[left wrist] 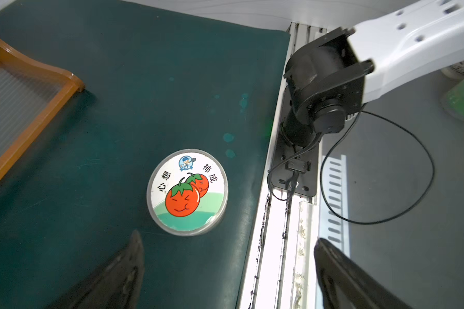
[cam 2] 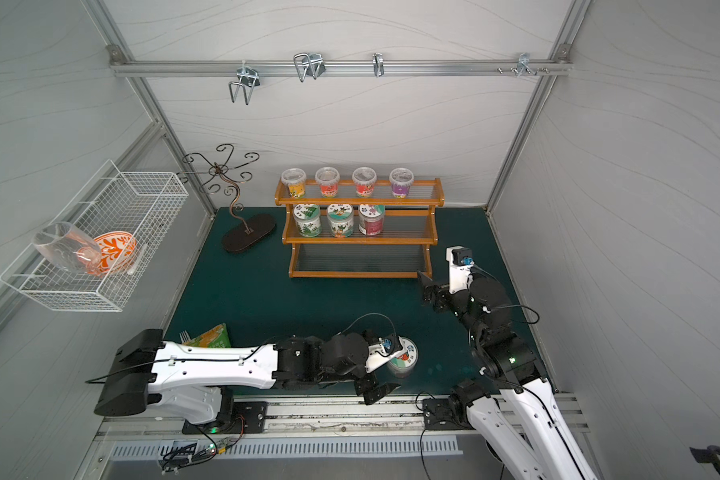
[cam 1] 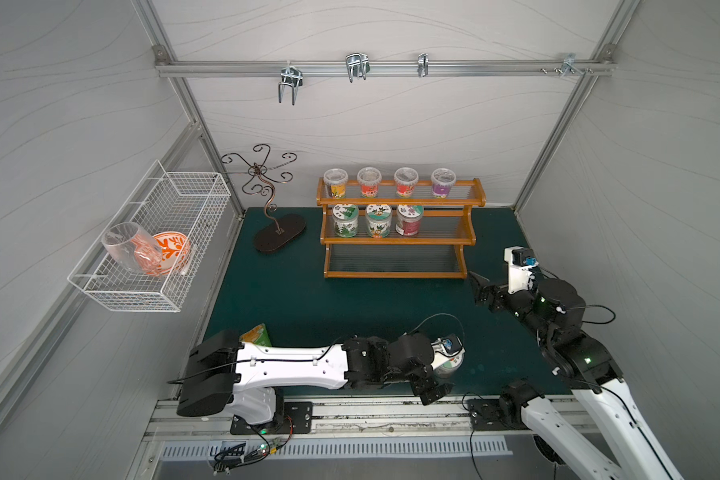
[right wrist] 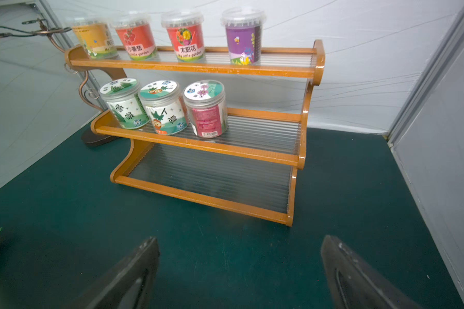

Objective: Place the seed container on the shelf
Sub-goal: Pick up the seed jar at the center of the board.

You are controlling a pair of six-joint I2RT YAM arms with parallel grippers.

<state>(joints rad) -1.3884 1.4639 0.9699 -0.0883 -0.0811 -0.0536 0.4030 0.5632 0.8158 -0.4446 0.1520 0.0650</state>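
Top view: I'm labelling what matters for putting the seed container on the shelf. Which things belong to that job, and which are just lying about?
Job: tomato-lid seed container; wooden shelf; open left pincer near the container.
Lying about: wire basket, glass, orange bowl, scroll stand, green bag, wall hooks, jars already shelved.

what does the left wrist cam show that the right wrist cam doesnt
Only the left wrist view: the seed container with the tomato lid, standing on the green mat near its edge, and the right arm at its base. Only the right wrist view: four cups on the top tier, three jars on the middle tier, the bare bottom tier, and the metal stand. Both: part of the shelf, the mat, and an open, unloaded gripper: left gripper, right gripper.
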